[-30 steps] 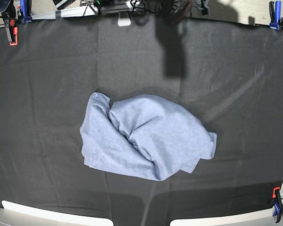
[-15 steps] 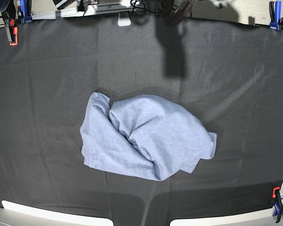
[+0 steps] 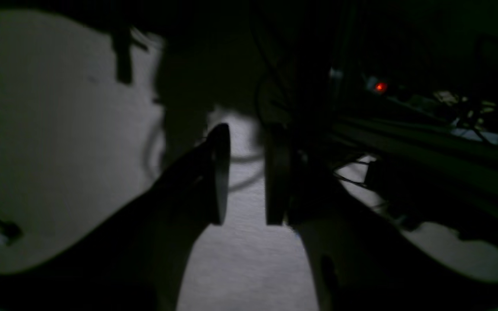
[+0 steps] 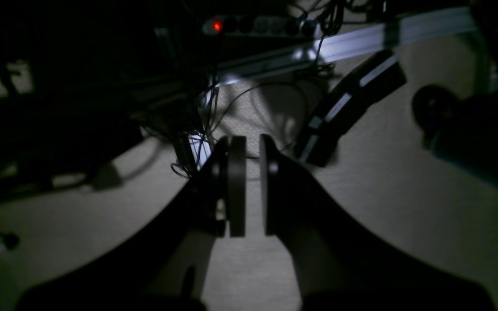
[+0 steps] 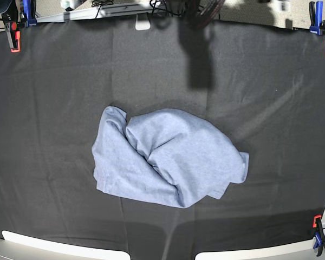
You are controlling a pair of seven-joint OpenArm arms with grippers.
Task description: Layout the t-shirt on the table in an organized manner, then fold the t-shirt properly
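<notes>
both claws empty, t-shirt [image 5: 168, 162] crumpled

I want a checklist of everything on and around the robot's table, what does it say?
Surface: table covered in black cloth, held by clamps at its edges.
Job's things: t-shirt crumpled in a heap mid-table, not laid out.
Clutter: nothing seen on the cloth.
Grippers: left pincer jaws apart, empty; right pincer jaws narrowly apart, empty; both are off the table, over the floor.
Cables: tangled wires on the floor.
Surroundings: power strip with a red light; dim floor.
</notes>
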